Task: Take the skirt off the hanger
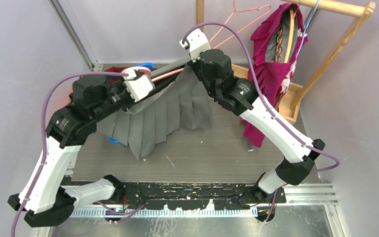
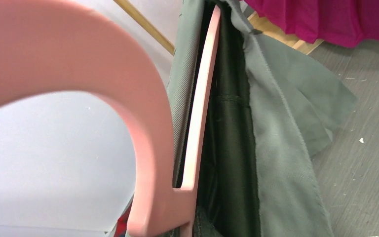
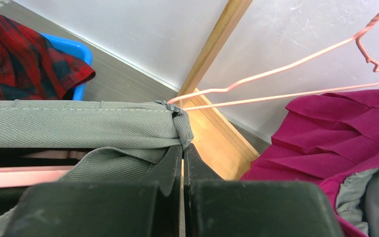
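1. The grey skirt [image 1: 163, 116] hangs in the middle of the overhead view above the desk [image 1: 202, 153]. Its waistband is stretched between the two arms and its pleats fall toward the lower left.
2. The flat bar of the pink hanger [image 1: 167, 74] runs along the inside of the waistband, so the skirt is on the hanger.
3. The left end effector [image 1: 134, 76], upper left of centre, is clamped on the hanger at its hook end. In its own camera the hook fills the upper left and the fingers are out of sight.
4. The right end effector [image 3: 182, 148] is closed tight, pinching the corner of the waistband between its tips.
5. At the upper right a magenta garment [image 1: 271, 74] hangs on a wooden rack [image 1: 335, 7], with a bare wire hanger [image 3: 286, 69] beside it.
6. At the back left, a blue bin [image 3: 74, 49] holds a red plaid cloth [image 3: 24, 54].
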